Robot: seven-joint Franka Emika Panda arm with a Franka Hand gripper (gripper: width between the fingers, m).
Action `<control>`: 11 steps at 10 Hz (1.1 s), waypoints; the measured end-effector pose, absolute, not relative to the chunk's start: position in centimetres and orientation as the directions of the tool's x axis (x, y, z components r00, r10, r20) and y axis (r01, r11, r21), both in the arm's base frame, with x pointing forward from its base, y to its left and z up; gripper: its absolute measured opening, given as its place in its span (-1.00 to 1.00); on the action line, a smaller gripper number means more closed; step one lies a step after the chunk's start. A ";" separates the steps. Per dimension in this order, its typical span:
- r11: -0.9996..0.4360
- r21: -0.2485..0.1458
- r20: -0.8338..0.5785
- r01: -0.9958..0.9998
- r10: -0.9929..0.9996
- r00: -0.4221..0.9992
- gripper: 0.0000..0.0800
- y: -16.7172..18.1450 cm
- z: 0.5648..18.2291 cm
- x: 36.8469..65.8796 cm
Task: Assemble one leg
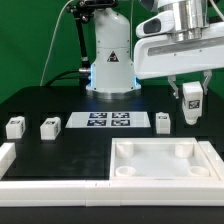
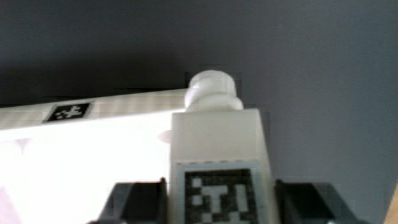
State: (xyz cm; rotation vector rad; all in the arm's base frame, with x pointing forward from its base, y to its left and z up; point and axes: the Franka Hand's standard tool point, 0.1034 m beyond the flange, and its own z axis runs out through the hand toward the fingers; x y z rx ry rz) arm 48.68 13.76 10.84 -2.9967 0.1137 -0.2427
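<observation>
My gripper [image 1: 190, 90] is shut on one leg [image 1: 191, 101], a small white block with a marker tag, and holds it in the air above the table at the exterior view's right, behind the large white square piece [image 1: 165, 172]. In the wrist view the leg [image 2: 217, 150] stands between the dark fingers [image 2: 135, 204], tag toward the camera, rounded peg end pointing away. My gripper [image 2: 217, 200] grips its sides. Three more legs lie on the table: two at the left [image 1: 14, 127] [image 1: 49, 127], one right of the marker board [image 1: 162, 121].
The marker board [image 1: 108, 121] lies in the middle in front of the robot base [image 1: 110, 60]. A white raised border [image 1: 12, 160] runs along the table's left and front. In the wrist view a bright white surface with a tag [image 2: 68, 112] lies below the held leg.
</observation>
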 end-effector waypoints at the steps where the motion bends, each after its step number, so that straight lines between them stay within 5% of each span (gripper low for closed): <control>1: -0.989 -0.136 0.156 -0.056 -0.078 0.985 -0.27 13.6 10.8 48.8; 6: -0.988 -0.112 0.226 0.106 0.079 0.971 -0.27 12.1 10.8 55.9; 11: -0.984 -0.103 0.241 0.148 0.120 0.963 -0.27 12.0 10.3 56.4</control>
